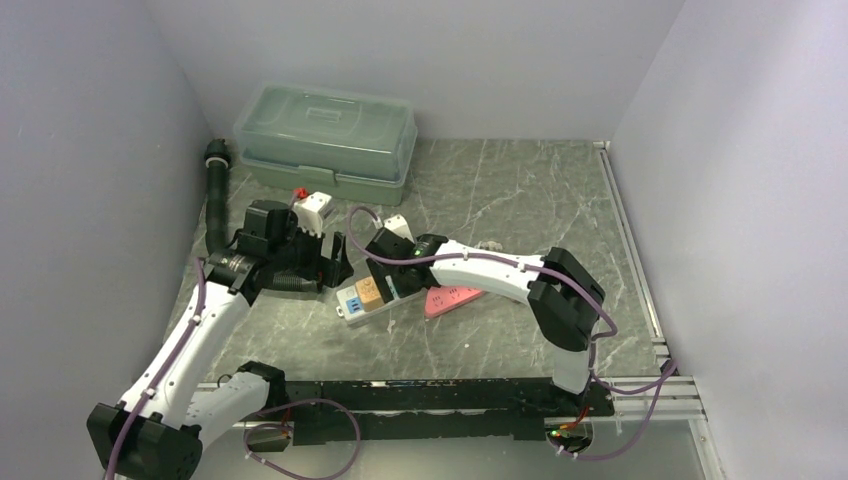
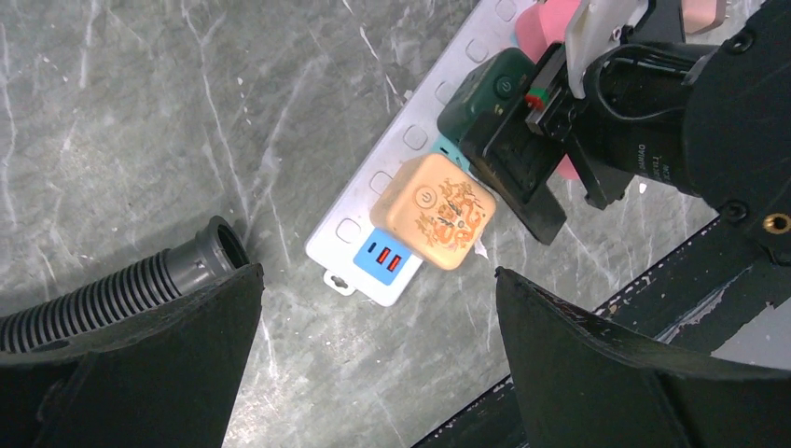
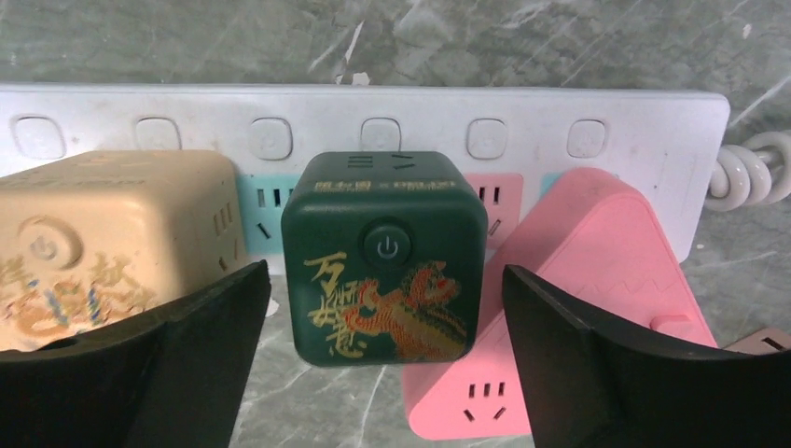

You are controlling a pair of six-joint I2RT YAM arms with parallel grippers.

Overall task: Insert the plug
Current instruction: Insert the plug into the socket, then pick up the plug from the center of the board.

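A grey marbled bench (image 1: 500, 180) is shown. At the left, the left claw (image 2: 378, 273) is spread wide, empty. On the white power strip (image 3: 420, 107), between 1 orange cube (image 3: 103, 233) and 1 pink adapter (image 3: 597, 252), the green plug (image 3: 387, 257) is flanked, untouched, by the parted right claw (image 3: 387, 275).

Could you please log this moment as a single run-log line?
right gripper: open, astride green cube plug | green cube plug: on power strip | left gripper: open, empty
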